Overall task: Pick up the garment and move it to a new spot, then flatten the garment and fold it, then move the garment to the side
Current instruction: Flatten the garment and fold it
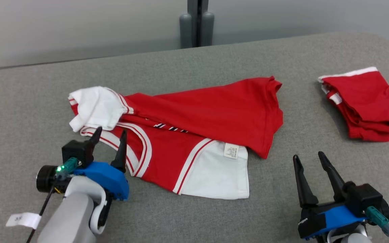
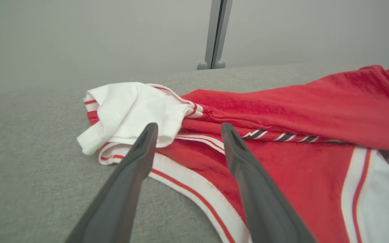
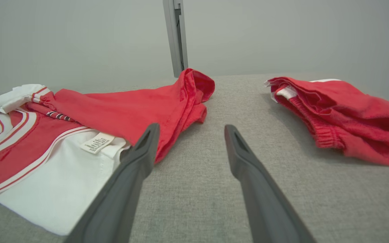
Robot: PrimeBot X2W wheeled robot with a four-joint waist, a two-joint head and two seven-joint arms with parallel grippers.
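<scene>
1. Step in hand, as I judge it: the first pick-up. The rumpled red jersey garment with white striped trim (image 1: 194, 135) lies loosely doubled over on the grey cloth-covered table (image 1: 29, 101), not yet lifted, flattened or folded.
2. The left claw (image 1: 110, 131) is released, its fingers spread wide and holding nothing. Its tips sit at the garment's striped white-and-red hem. The bunched white sleeve lies just ahead and slightly left of it, and the red body runs off to its right.
3. The right claw (image 1: 308, 155) is also released and empty, over bare table. The garment's red corner lies near, ahead and to its left, and the white panel with its small care label (image 1: 231, 150) lies further left.
4. A second, folded red piece (image 1: 366, 104) lies ahead and to the right of the right claw, well apart from the garment.
5. The next move probably calls for the left claw to settle onto the hem and pinch a single layer, and for the right claw to reach left for the red corner.
</scene>
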